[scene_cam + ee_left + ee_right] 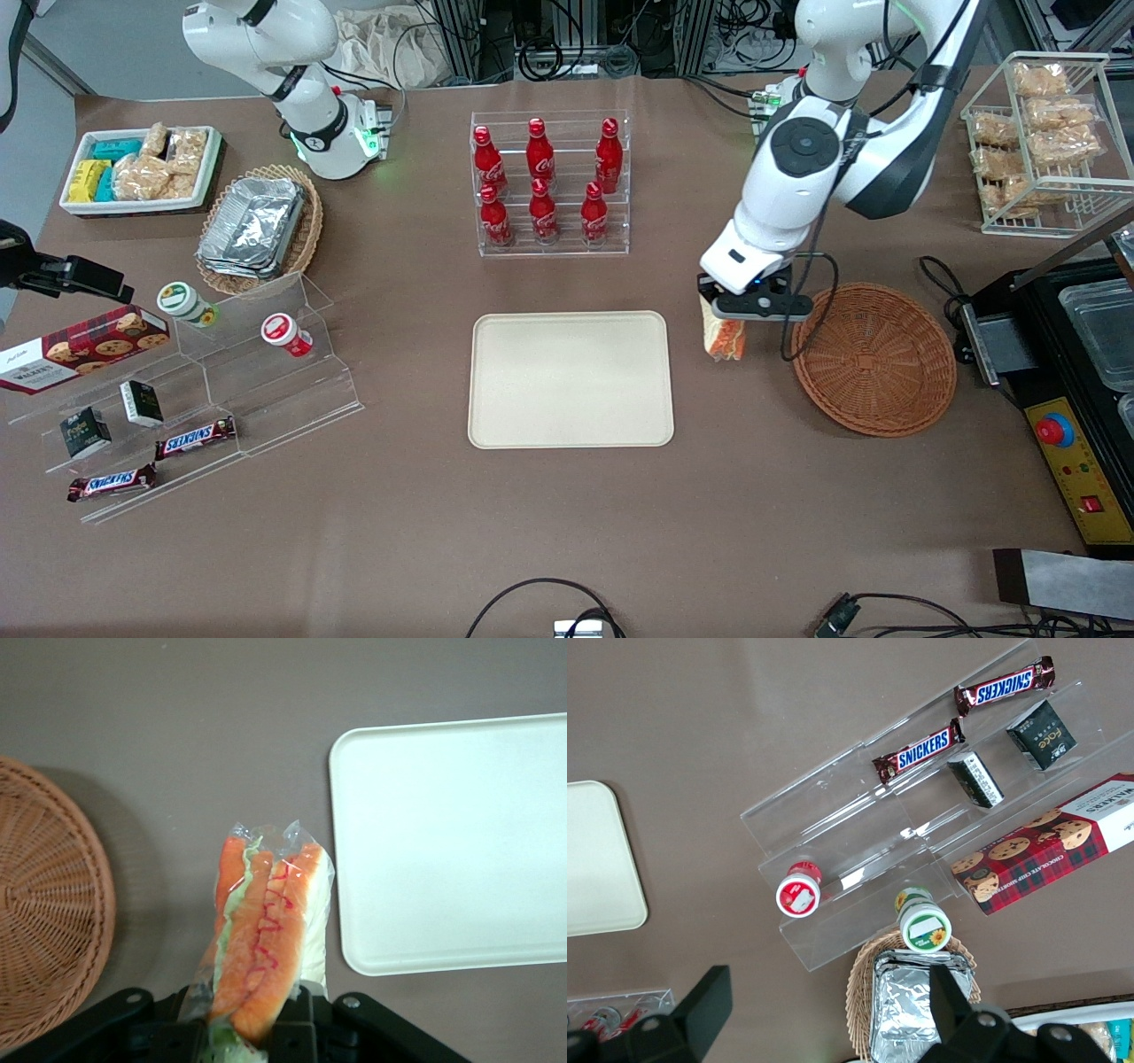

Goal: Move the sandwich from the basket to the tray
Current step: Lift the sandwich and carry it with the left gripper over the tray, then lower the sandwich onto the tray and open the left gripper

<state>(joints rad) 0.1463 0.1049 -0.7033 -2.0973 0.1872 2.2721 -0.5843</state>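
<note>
We start at the tray (570,379), bare and lying just beside the gripper (728,321) toward the parked arm's end of the table. The gripper is clamped on the sandwich (725,337), which hangs below it over bare table, between tray and basket (874,359) — the basket sits close on the working arm's side, with nothing in it. Our worry is the hold: the fingers pinch only one end of the wrapped wedge, so slick film could slip and drop it short of the tray rim. The front view shows the gap to the tray; the wrist view best shows the orange and green filling (266,939) and the loose wrap (266,835).
</note>
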